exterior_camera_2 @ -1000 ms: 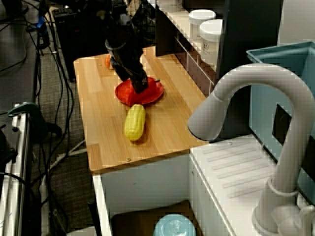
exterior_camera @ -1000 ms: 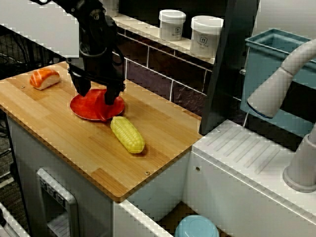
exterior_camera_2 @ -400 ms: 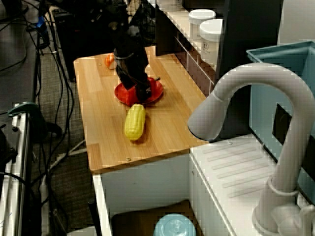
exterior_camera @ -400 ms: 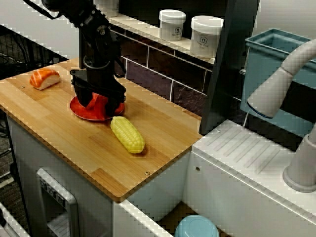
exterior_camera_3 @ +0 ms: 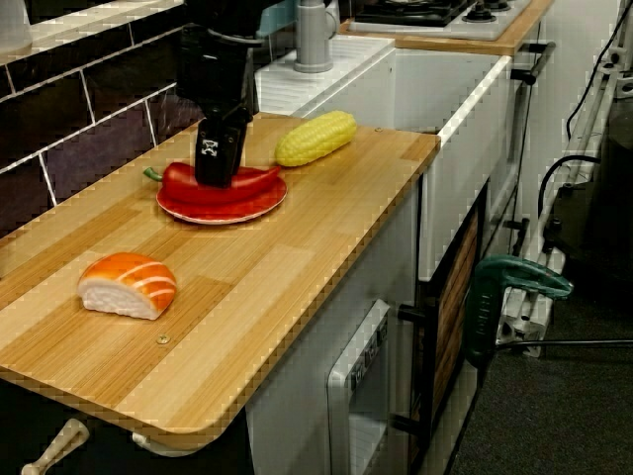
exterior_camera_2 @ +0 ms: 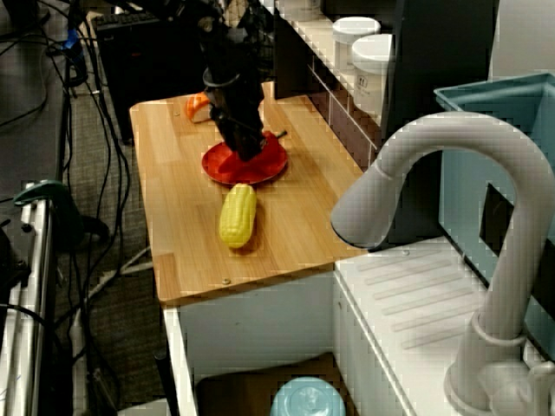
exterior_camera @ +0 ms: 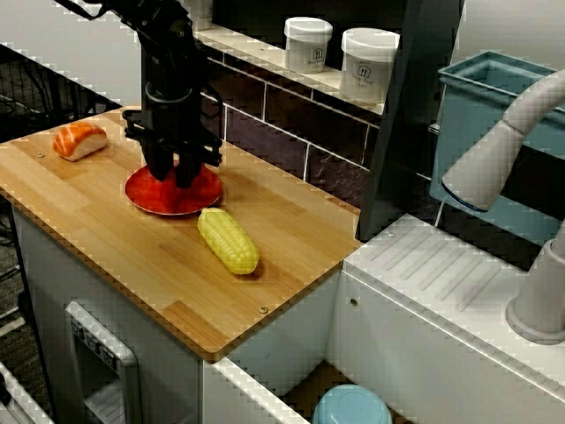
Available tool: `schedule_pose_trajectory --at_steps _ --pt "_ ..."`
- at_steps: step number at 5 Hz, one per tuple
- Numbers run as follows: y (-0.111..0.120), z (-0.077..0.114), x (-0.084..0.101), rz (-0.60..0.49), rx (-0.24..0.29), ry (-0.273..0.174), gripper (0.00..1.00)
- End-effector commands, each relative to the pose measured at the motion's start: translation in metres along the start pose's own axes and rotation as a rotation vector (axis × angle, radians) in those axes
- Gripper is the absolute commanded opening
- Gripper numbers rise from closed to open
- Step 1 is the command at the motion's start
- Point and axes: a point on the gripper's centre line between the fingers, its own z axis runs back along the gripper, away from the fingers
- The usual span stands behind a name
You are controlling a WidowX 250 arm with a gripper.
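The salmon sushi (exterior_camera_3: pixel 127 285) is sitting well apart on the left. The gripper (exterior_camera_3: pixel 218 178) is touching the red pepper (exterior_camera_3: pixel 259 181) lying on the red plate (exterior_camera_3: pixel 223 213); I cannot tell if its jaws are squeezing. Slow, straight moves are looking safest: corn (exterior_camera_3: pixel 315 137) is lying near on the right, the counter (exterior_camera_3: pixel 297 257) edge well apart.

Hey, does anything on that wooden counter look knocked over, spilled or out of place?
Nothing stands out. The red pepper lies flat on the red plate under the gripper, the corn lies on the counter beside the plate, and the salmon sushi sits apart, intact.
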Motion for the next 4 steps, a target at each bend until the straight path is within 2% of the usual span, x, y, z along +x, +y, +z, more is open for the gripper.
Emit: schedule_pose_trajectory --at_steps 1,3,4 --pt "0.015 0.029 0.027 0.026 -0.048 -0.057 0.00" --pt "0.022 0.037 0.029 0.031 -0.061 -0.059 0.00" --pt "0.021 0.040 0.028 0.010 -0.053 -0.066 1.00"
